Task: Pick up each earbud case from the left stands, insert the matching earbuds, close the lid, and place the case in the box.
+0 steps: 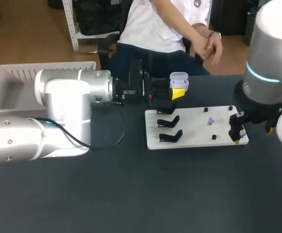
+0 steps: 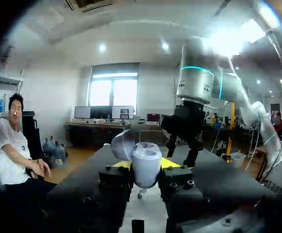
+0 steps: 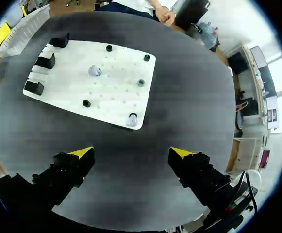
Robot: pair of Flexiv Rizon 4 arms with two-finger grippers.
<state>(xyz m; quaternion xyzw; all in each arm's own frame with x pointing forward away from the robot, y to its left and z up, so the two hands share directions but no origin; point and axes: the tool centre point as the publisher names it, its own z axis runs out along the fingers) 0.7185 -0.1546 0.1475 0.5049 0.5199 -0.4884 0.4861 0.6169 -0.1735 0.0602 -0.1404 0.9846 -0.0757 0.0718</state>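
We are working over a dark table (image 1: 131, 194), with our left arm (image 1: 58, 111) coming in low from the left and reaching past the table's middle toward its far edge. Our right arm (image 1: 269, 58) is hanging over the right end of the white board (image 1: 194, 128). The white slatted box (image 1: 14, 73) is sitting at the far left corner, well apart from the board. Our left gripper (image 2: 148, 167) is clamping the pale case (image 2: 146, 165) between its two fingers, holding it in the air just beyond the board's far left corner, with the lid (image 2: 123, 144) standing open. Our right gripper (image 3: 131, 153) is hovering with its fingers spread wide and nothing between them, above bare table just off the board's edge. Three black stands (image 3: 46, 61) are lining the board's left end, none of them carrying a case. One earbud (image 3: 94, 71) is resting near the board's middle, and another (image 3: 131, 119) is sitting at the edge nearest our right gripper. Small black pegs (image 3: 86, 103) are dotting the board around them.
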